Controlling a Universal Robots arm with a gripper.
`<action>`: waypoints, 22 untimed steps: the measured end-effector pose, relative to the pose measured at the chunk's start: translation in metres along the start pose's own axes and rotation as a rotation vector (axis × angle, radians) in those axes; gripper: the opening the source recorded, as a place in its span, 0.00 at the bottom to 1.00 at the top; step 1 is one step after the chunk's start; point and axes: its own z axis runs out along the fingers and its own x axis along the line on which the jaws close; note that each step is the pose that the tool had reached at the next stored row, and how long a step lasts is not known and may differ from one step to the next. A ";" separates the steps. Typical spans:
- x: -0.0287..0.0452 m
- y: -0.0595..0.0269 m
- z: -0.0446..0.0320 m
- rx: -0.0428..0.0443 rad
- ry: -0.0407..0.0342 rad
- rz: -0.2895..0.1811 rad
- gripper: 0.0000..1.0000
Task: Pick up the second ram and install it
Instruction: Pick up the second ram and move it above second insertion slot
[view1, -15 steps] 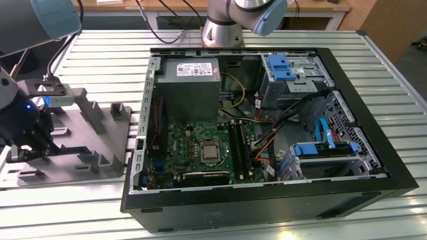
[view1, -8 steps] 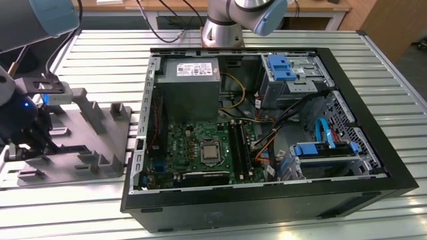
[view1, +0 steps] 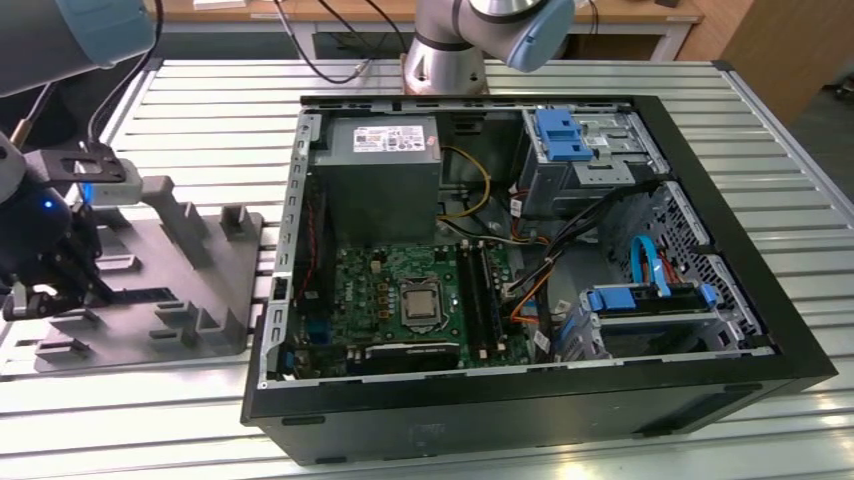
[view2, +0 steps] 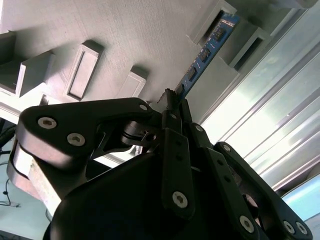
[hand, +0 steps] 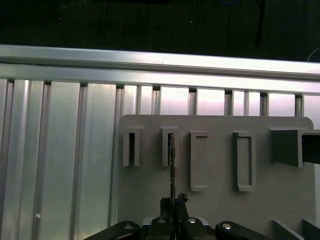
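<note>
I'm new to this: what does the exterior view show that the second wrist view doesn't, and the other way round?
The exterior view adds the wider scene: the open computer case with its motherboard, towards the exterior view's right of the tray. The second wrist view adds the close detail: the ram with its row of black chips, its far end above a tray slot, and the gripper shut on its near end. Both share the gripper, the grey tray and the slatted metal table.

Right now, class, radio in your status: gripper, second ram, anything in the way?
Gripper shut on second ram. Ram on edge, held above grey fixture tray. Nothing seen blocking it.
</note>
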 end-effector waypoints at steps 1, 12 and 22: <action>0.0000 0.0000 -0.0005 -0.0001 0.0000 0.000 0.14; -0.0002 0.0003 -0.0071 0.0000 -0.0001 0.000 0.14; -0.0004 0.0005 -0.0132 -0.0001 0.0000 0.000 0.14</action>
